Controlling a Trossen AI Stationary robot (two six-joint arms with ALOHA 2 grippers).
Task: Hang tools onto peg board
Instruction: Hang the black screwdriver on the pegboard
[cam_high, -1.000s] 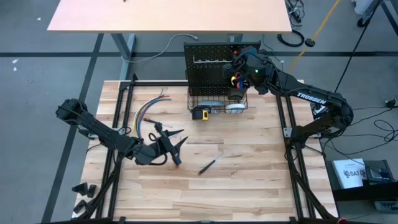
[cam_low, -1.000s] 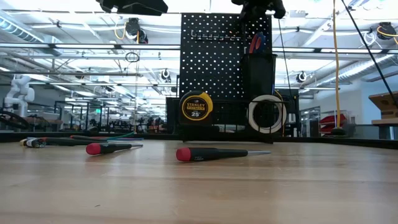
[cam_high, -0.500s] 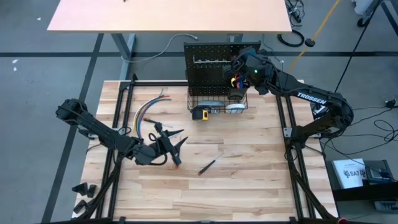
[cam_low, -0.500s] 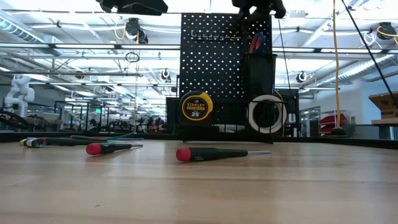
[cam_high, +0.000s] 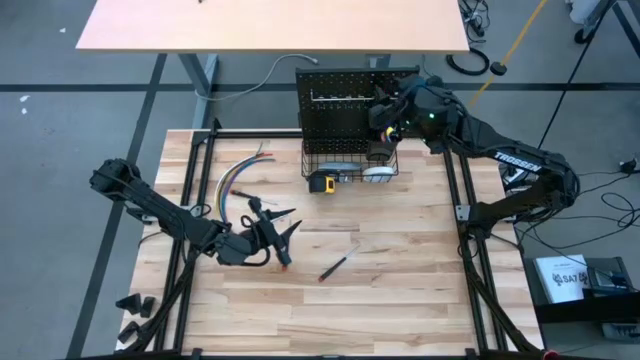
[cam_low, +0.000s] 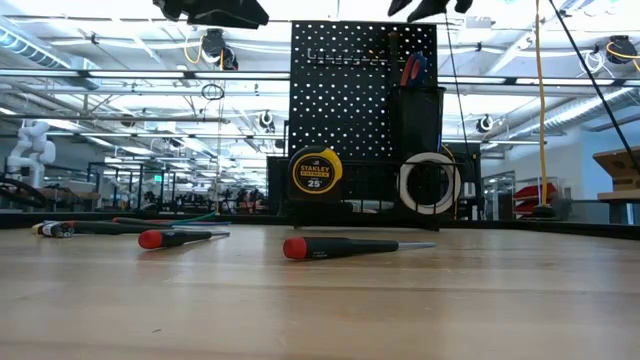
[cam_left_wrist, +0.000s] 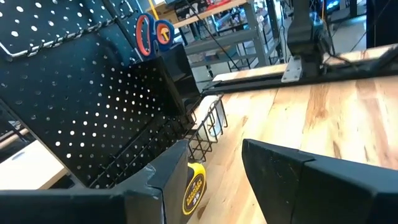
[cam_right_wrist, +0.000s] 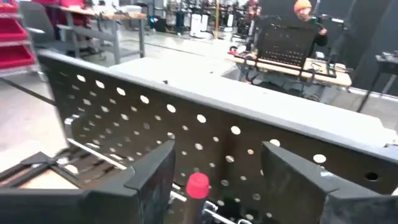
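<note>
Right gripper upper right beside peg board, fingers apart, empty; screwdriver on peg board's hook rail. Retreat back from peg board. Left gripper lower left, fingers apart.

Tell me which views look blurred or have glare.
Right wrist view: soft throughout, the peg board and the red handle tip are smeared. Low view: bright ceiling lights wash out the room behind; the tape measure is sharp. High view: evenly lit.
</note>
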